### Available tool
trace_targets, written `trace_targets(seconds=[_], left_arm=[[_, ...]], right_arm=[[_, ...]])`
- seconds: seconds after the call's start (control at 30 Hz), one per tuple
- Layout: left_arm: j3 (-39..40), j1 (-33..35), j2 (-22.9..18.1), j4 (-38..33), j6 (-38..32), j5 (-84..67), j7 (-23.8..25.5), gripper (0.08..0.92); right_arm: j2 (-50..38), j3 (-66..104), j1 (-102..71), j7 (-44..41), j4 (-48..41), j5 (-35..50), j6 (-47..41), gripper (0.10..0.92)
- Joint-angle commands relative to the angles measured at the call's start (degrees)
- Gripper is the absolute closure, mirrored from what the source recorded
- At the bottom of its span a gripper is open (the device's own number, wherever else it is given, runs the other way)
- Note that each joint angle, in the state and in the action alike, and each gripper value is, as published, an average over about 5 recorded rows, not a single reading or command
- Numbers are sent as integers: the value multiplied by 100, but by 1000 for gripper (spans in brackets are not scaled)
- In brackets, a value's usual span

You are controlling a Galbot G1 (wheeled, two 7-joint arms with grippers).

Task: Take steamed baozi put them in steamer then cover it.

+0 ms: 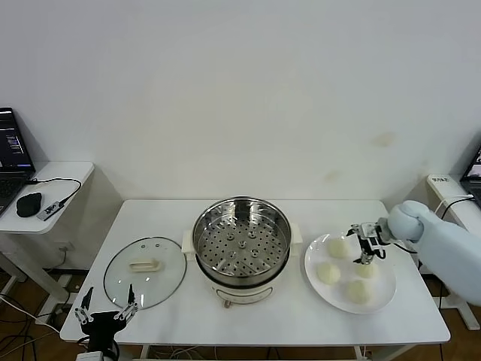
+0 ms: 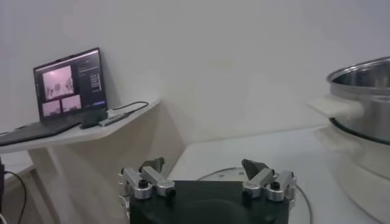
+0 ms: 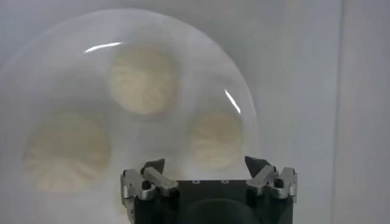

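— Where are the steamed baozi (image 1: 329, 272)?
— Four on the white plate (image 1: 385, 295), right of the steamer (image 1: 241, 247); one is partly hidden behind the right gripper (image 1: 367, 252), which hangs over them, fingers spread, grasping nothing.
— And the left gripper (image 1: 105, 312)?
— Low at the table's (image 1: 301, 320) front corner (arm cut off), released, near the glass lid (image 1: 145, 271).

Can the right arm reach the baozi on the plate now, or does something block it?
Probably yes. The right end effector hangs open just above the plate, over the baozi, and nothing lies between them. The steamer stands aside.
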Motion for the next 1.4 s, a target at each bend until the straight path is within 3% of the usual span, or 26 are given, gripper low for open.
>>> trace_targets(seconds=[0.03, 0.33, 0.9, 1.17, 1.4], left_arm=[[-29, -5, 4, 16, 15, -11, -6, 177], [-38, -38, 11, 64, 15, -2, -5, 177], [-41, -21, 10, 67, 1, 0, -36, 177], [-20, -28, 2, 46, 2, 3, -36, 177], [32, -70, 39, 58, 10, -9, -37, 177]], right_arm=[[452, -204, 219, -42, -502, -36, 21, 203], [681, -203, 215, 6, -795, -205, -1, 213], [666, -203, 151, -53, -789, -311, -55, 379], [317, -440, 421, -143, -251, -3, -117, 397], [-294, -969, 1208, -178, 589, 767, -264, 397]])
